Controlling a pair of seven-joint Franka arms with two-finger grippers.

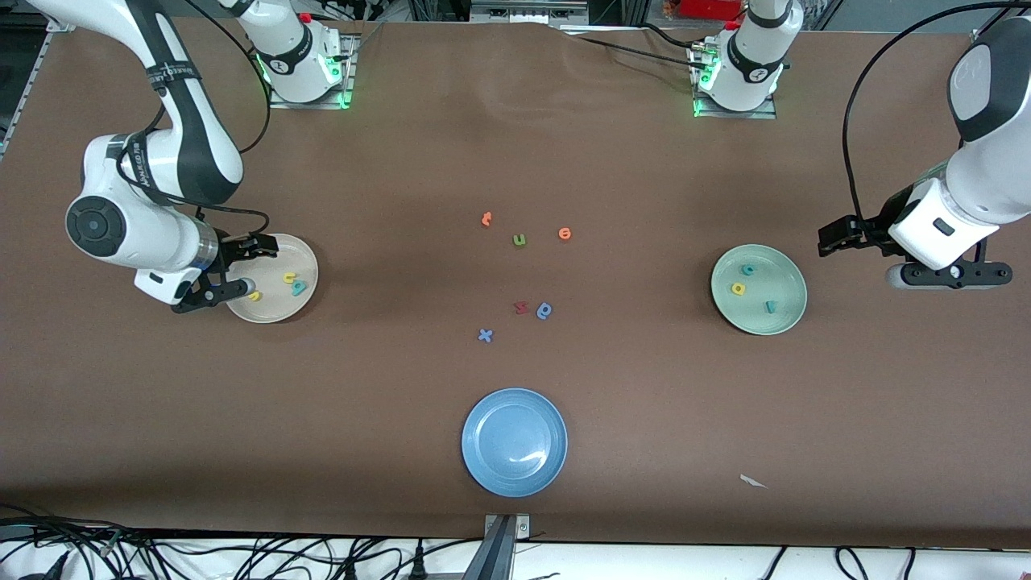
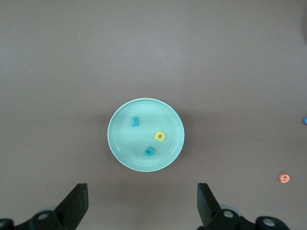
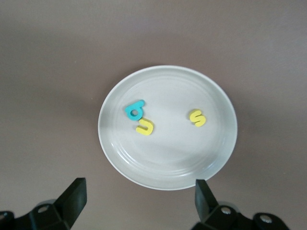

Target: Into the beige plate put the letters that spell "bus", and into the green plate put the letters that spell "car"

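Right tool (image 1: 233, 270) spread over beige plate (image 1: 310, 266) rim; left tool (image 1: 830, 239) spread, beside green plate (image 1: 797, 278).

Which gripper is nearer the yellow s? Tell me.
Right. The right gripper hangs open over the beige plate's rim, by the yellow s. The left gripper waits open beside the green plate.

Both arms: glossy white shells with black joint bands (lettering printed on the bands); black cables looped alongside; green lights at the bases; black, wedge-shaped fingers (image 3: 74, 196) flanking each jaw gap.
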